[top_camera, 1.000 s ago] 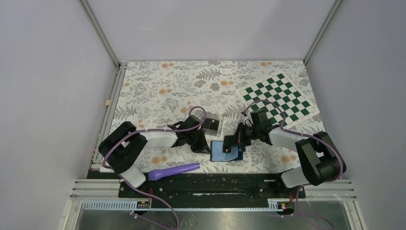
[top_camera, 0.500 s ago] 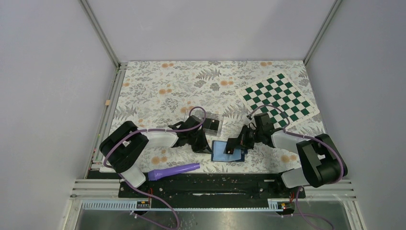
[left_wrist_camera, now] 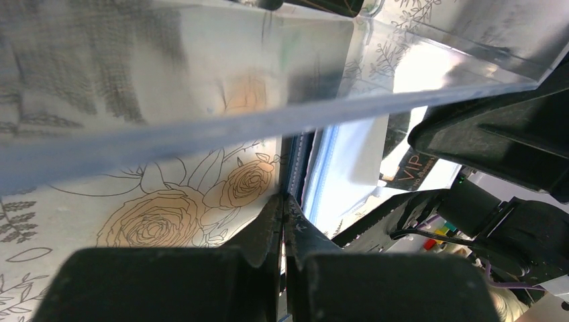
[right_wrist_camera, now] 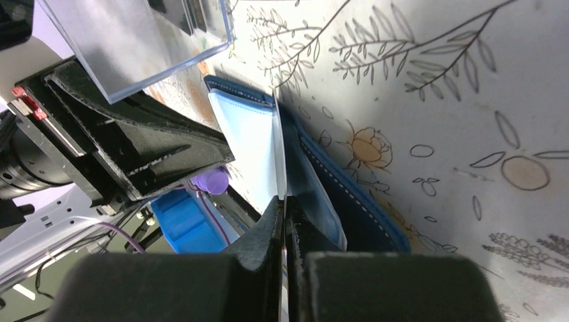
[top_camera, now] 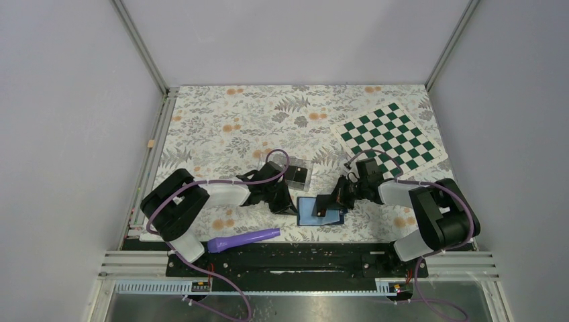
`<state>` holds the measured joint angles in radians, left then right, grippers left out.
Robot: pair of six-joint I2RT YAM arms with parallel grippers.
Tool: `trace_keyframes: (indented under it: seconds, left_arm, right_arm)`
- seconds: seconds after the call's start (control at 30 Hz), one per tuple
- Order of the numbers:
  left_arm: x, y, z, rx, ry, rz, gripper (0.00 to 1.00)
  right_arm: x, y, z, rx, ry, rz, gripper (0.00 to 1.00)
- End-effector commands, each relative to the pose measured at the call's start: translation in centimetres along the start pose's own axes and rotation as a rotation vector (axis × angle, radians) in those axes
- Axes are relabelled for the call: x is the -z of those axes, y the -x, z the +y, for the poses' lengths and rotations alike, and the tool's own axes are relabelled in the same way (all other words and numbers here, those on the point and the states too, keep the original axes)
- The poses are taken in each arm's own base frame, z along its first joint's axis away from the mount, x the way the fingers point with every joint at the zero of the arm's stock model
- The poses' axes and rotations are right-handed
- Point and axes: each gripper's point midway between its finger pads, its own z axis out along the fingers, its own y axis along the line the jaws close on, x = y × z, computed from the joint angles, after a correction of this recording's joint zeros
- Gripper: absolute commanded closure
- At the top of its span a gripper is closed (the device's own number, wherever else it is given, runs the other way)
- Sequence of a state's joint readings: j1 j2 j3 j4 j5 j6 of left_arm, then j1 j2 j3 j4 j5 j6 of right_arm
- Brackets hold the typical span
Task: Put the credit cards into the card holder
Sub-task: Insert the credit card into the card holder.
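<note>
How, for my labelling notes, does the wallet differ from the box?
The wallet is opaque blue; the box is clear plastic. The wallet lies open, showing its lighter blue inside; the box has raised walls with dark cards inside. Both rest on the floral cloth.

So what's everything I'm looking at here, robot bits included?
tablecloth: one, white floral, under everything.
checkerboard: one, green and white, far right.
clear box: one, transparent, centre.
spare cards: dark, inside the clear box, number unclear.
card holder: one, blue, open, front centre.
credit card: one, dark, over the card holder.
purple pen-like stick: one, front left.
left arm, right arm: black and white, near edge.
left hand: black, shut on the card holder's edge.
right hand: black, shut on the credit card.
</note>
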<state>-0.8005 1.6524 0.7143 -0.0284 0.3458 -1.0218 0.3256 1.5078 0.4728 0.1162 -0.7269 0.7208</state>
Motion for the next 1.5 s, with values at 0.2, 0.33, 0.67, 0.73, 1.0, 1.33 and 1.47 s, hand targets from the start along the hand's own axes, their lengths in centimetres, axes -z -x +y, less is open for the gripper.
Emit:
trace_keyframes:
  seconds: [0.2,0.33,0.67,0.73,1.0,1.33,1.47]
  left_arm:
    - [-0.9,-0.4,2.2,-0.002,0.103,-0.002,1.00]
    - [-1.1,-0.5,2.0,-0.010,0.100,0.003,1.00]
    - [-1.6,-0.8,1.5,-0.032,0.096,0.028,1.00]
    - [-1.7,-0.8,1.4,-0.032,0.096,0.030,1.00]
    - [-1.5,-0.8,1.5,-0.027,0.102,0.024,1.00]
    - [-1.2,-1.0,2.1,0.000,0.116,0.013,1.00]
    - [-1.0,-1.1,2.3,0.013,0.121,0.002,1.00]
  right_arm:
    - [1.3,-3.7,-2.4,-0.043,-0.110,0.123,1.00]
    - [1.1,-4.3,-2.7,-0.061,-0.110,0.156,1.00]
    - [0.5,-3.6,-1.8,-0.033,-0.076,0.204,1.00]
    - [0.4,-3.5,-1.8,-0.031,-0.078,0.211,1.00]
    - [-0.6,-3.9,-1.6,0.003,-0.115,0.212,0.98]
    - [0.4,-3.2,-1.1,0.090,-0.258,0.157,0.58]
    - [1.0,-2.8,-1.3,0.121,-0.319,0.149,0.45]
